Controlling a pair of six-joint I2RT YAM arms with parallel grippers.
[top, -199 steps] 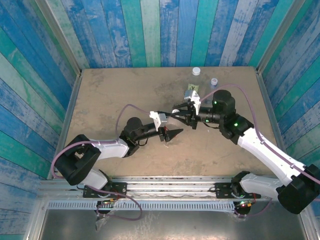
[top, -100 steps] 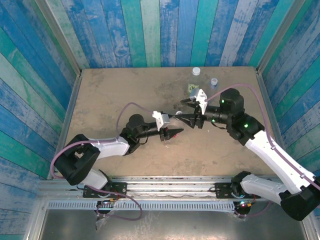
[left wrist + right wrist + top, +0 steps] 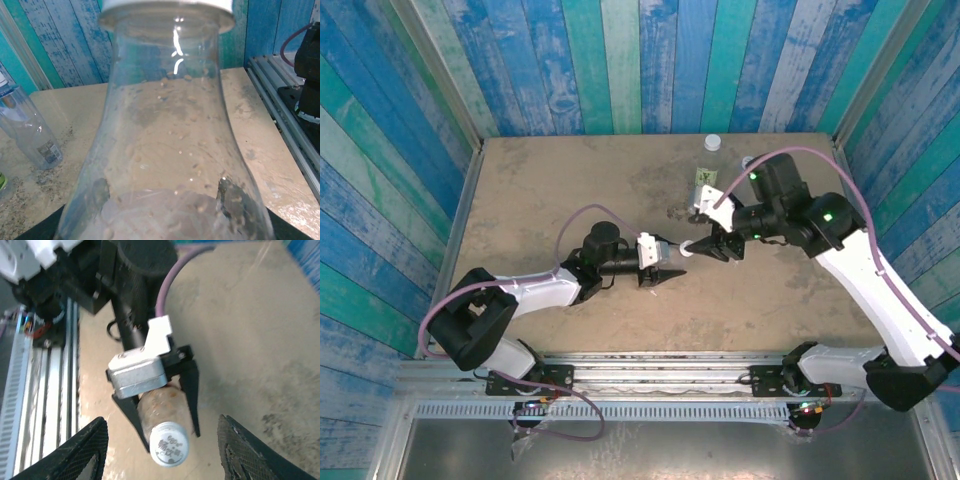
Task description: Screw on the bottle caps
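My left gripper is shut on a clear unlabelled bottle and holds it lying level above the table, neck toward the right arm. A white cap sits on its neck. In the right wrist view the printed cap faces the camera, between my right gripper's open fingers but touching neither. In the left wrist view the bottle is very close, with dark fingers showing through it and the cap at the top edge.
At the back of the table stand a green-yellow-labelled bottle and a white-capped bottle. Another clear bottle appears at the left of the left wrist view. Blue plank walls enclose the table; a metal rail runs along the near edge.
My right gripper has opened off the cap and pulled back slightly to the right. The left gripper has tightened on the bottle and lowered slightly with it.
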